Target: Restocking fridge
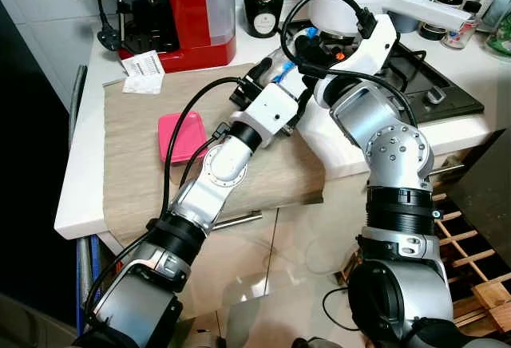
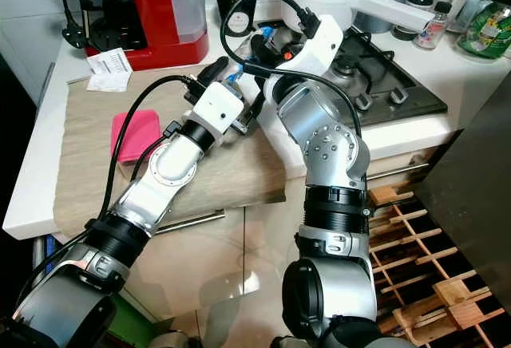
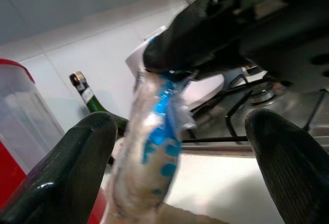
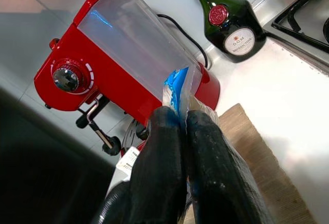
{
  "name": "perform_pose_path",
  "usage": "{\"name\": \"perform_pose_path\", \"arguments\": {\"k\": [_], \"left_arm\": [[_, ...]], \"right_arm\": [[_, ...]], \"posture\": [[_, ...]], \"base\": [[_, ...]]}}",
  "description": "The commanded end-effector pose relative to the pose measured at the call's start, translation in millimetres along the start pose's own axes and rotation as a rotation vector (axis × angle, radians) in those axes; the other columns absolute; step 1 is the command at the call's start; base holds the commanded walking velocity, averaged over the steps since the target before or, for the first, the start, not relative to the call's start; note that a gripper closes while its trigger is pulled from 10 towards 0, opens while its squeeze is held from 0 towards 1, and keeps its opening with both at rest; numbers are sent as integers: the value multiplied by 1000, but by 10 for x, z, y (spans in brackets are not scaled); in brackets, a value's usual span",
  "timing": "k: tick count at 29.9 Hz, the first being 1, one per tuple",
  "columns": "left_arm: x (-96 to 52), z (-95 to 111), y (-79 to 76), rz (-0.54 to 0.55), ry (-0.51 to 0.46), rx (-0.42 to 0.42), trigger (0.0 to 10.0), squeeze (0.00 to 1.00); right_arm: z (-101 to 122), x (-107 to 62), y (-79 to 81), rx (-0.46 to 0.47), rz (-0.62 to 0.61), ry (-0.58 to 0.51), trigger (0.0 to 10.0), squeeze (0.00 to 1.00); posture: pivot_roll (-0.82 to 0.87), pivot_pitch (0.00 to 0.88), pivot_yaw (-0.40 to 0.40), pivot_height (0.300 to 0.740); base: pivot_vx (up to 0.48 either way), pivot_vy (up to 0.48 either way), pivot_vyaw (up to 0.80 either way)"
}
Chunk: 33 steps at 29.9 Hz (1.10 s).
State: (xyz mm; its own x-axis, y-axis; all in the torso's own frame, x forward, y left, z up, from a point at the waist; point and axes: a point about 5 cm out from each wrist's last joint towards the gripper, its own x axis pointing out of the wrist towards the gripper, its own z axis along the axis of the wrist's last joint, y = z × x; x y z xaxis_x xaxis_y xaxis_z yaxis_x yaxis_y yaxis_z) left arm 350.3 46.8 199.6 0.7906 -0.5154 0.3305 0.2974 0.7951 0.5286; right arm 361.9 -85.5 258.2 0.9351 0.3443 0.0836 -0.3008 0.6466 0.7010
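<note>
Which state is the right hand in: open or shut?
Shut: in its wrist view the right hand's two fingers press together on the blue-and-clear packet.

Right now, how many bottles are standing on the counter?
At least 3: a dark green bottle to the right of the red coffee machine, and a small clear bottle and a green-labelled bottle at the far right beyond the hob. Others may be hidden.

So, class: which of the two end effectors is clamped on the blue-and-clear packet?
The right end effector, pinching the packet; the left end effector is open around it.
</note>
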Motion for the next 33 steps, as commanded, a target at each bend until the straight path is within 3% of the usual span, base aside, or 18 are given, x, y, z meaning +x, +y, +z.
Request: {"name": "perform_pose_path", "arguments": {"k": [1,2,3,16,28,33], "left_arm": [[29,5,60,9,-5,25,10000,322],[29,5,60,9,-5,25,10000,322],[28,-6,63,5,-3,15,0,0],[28,-148,89,20,70,89,0,0],[60,-129,105,42,53,76,0,0],[62,-181,86,37,90,65,0,0]], "right_arm": [[14,-26,62,-2,30,-12,0,267],[14,-26,62,-2,30,-12,0,267],[13,-27,60,-3,30,-11,0,271],[25,-46,63,12,34,-13,0,267],[7,-67,96,30,48,-3,0,267],[23,-88,133,36,66,-12,0,271]], "posture": [[-78,0,-4,740],[-78,0,-4,740],[-78,0,-3,740],[-84,0,6,740],[-87,0,9,740],[-87,0,9,740]], "base": [[0,0,0],[0,0,0],[0,0,0],[0,0,0],[0,0,0],[0,0,0]]}}
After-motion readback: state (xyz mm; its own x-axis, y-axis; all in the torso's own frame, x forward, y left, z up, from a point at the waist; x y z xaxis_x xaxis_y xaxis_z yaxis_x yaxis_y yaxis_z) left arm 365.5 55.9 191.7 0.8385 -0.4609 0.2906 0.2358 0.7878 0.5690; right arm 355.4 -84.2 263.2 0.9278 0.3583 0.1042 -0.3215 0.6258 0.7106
